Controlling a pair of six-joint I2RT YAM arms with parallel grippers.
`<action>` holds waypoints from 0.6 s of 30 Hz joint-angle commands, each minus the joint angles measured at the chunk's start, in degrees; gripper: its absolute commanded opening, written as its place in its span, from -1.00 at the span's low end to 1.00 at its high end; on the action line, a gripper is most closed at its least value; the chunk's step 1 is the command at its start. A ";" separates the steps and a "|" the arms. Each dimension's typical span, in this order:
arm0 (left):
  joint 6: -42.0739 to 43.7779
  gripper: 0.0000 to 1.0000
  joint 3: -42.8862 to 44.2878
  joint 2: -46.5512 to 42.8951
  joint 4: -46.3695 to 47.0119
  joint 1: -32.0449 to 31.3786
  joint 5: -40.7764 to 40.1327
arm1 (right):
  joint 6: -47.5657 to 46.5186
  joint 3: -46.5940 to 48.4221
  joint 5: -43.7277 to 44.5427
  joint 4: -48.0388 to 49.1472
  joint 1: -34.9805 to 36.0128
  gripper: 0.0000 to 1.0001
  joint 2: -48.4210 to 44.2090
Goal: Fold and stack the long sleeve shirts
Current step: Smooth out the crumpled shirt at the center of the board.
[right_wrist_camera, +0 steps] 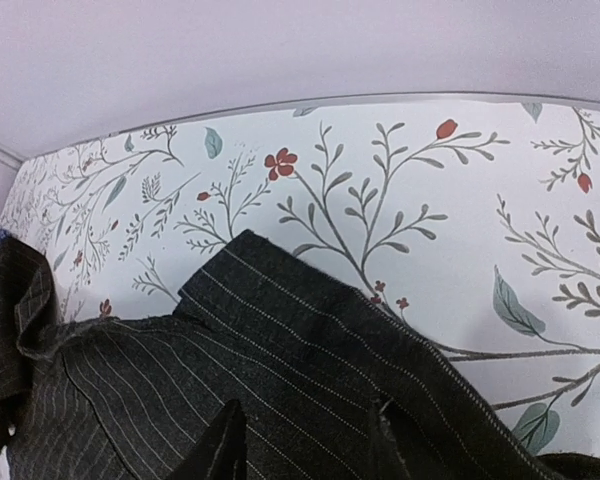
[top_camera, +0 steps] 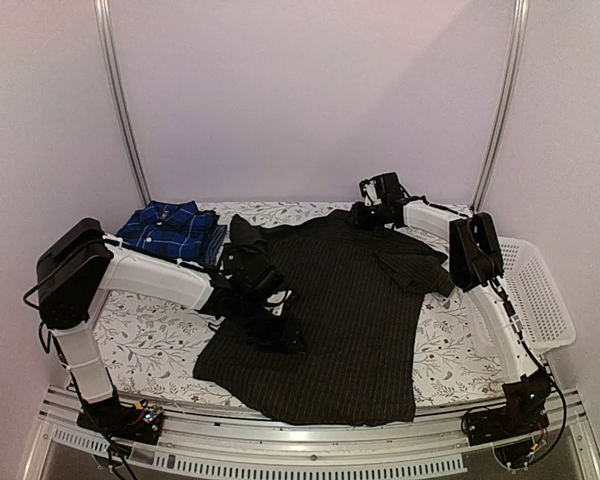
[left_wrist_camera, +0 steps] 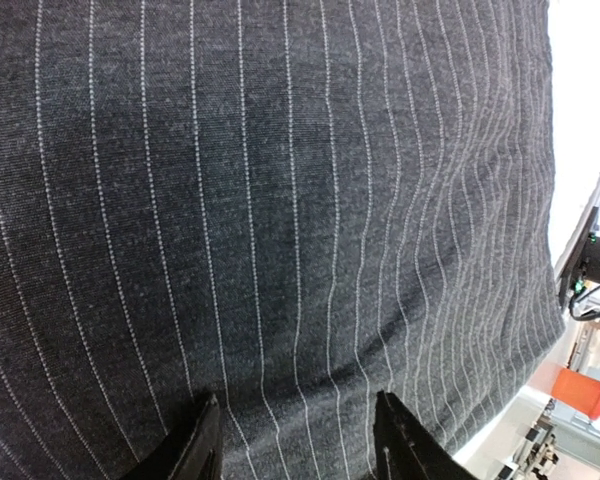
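A black pinstriped long sleeve shirt (top_camera: 345,320) lies spread flat across the middle of the floral-covered table, collar toward the back. A blue plaid shirt (top_camera: 170,228) lies folded at the back left. My left gripper (top_camera: 285,335) is low over the black shirt's left side. In the left wrist view it (left_wrist_camera: 298,440) is open, with flat pinstriped cloth (left_wrist_camera: 280,200) under both fingers. My right gripper (top_camera: 365,213) hovers at the shirt's collar at the back. In the right wrist view it (right_wrist_camera: 305,440) is open above the collar (right_wrist_camera: 310,310), with nothing pinched.
A white mesh basket (top_camera: 535,295) stands at the table's right edge, beside the right arm. The floral table cover (top_camera: 150,340) shows bare on the left and along the back (right_wrist_camera: 400,180). The back wall rises just behind the collar. An orange object (left_wrist_camera: 585,392) sits off the table.
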 commanded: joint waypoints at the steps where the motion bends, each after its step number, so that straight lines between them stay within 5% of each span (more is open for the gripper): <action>1: 1.20 0.04 -0.69 0.13 -0.84 1.88 -0.72 | 2.10 1.46 -2.98 3.37 -0.41 -0.07 2.00; 10: 2.87 0.03 1.07 2.46 -0.36 4.15 -0.20 | -2.76 -3.00 -3.99 -1.67 -0.22 0.60 -8.50; 18: 5.48 0.03 0.07 4.01 0.78 9.89 0.62 | -6.52 -16.68 2.58 -7.58 1.77 0.72 -24.57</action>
